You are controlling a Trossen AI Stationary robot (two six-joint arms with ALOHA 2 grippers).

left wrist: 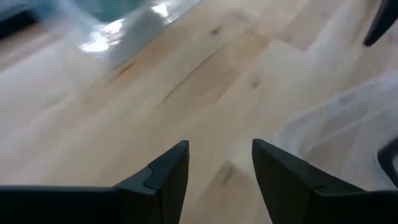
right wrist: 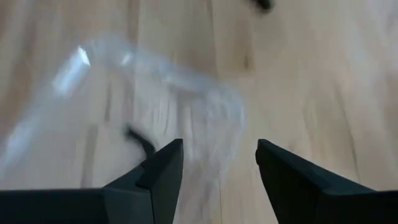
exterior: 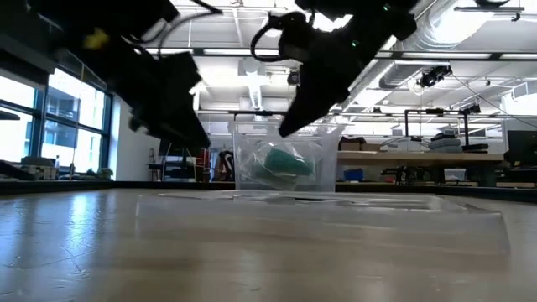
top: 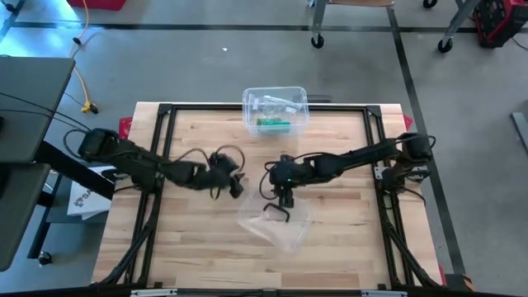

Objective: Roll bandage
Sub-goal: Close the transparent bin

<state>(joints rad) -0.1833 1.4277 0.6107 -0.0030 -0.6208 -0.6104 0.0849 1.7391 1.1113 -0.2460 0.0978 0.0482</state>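
A green bandage roll (top: 274, 124) lies inside a clear plastic bin (top: 275, 106) at the table's far middle; it also shows through the bin's wall in the low view (exterior: 281, 161). The bin's clear lid (top: 278, 224) lies flat on the table nearer the front. My left gripper (left wrist: 217, 149) is open and empty over bare wood, left of the lid (left wrist: 348, 118). My right gripper (right wrist: 219, 149) is open and empty just above the lid's far part (right wrist: 186, 106). In the high view the left gripper (top: 237, 188) and the right gripper (top: 285, 200) stand close together at mid-table.
White items (top: 276, 102) lie in the bin beside the roll. A small dark curved thing (right wrist: 140, 140) lies on the lid. Black frame rails (top: 165, 111) run along the table's sides and far edge. Bare wood (top: 190, 247) lies at the near left.
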